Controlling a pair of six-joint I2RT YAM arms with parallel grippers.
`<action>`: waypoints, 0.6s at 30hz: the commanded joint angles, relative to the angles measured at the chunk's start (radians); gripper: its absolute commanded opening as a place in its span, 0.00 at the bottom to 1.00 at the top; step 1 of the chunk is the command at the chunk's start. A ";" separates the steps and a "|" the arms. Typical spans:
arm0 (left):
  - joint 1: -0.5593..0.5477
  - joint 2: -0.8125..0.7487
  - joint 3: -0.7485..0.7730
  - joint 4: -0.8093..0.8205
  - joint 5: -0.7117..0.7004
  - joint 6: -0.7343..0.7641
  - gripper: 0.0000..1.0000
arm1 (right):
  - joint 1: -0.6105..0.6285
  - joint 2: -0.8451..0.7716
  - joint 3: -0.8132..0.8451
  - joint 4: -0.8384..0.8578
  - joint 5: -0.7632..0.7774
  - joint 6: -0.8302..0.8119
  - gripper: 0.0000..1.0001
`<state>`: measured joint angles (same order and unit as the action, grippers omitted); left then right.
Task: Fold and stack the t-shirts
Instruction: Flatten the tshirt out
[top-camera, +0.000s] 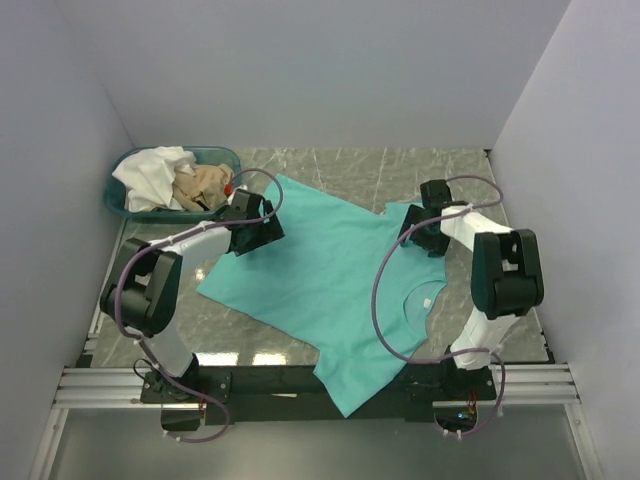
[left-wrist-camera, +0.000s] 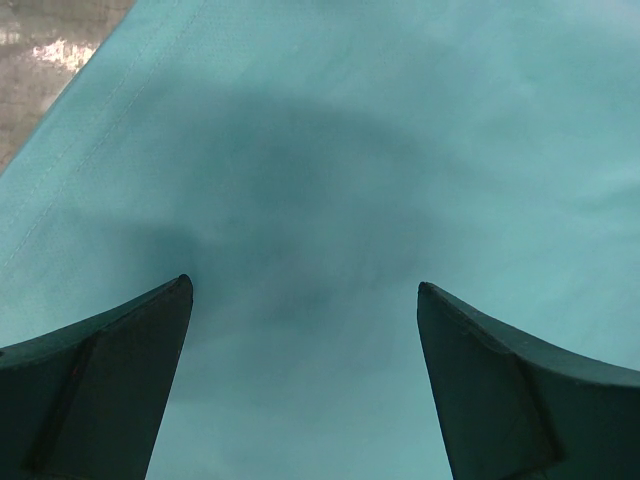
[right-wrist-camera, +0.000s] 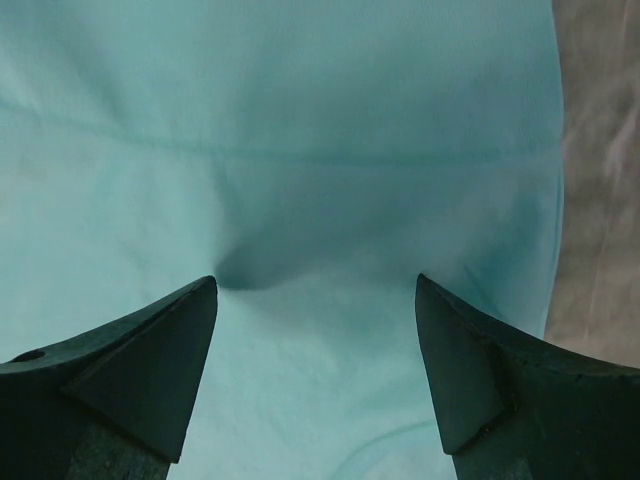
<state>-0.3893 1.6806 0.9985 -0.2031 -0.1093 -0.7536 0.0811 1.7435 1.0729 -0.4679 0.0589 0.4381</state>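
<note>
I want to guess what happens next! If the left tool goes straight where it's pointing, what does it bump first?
Most likely the teal t-shirt. The left tool, wide open, points down at that cloth, with nothing between. How near it is, I cannot tell.

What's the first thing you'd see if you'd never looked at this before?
A big teal t-shirt spread across the middle of the table stands out first. The left tool and right tool hang open over it. In the far left corner a basket holds a white shirt and a tan shirt.
</note>
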 joint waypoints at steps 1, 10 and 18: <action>0.006 0.039 0.066 0.045 0.008 -0.007 1.00 | -0.027 0.077 0.129 -0.026 0.009 -0.015 0.86; 0.026 0.146 0.149 0.044 0.046 -0.013 0.99 | -0.056 0.342 0.462 -0.185 0.044 -0.065 0.86; 0.027 0.174 0.201 0.053 0.095 -0.007 0.99 | -0.076 0.548 0.793 -0.365 0.047 -0.147 0.86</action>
<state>-0.3634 1.8462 1.1507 -0.1837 -0.0494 -0.7570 0.0124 2.2177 1.7500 -0.7254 0.0887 0.3504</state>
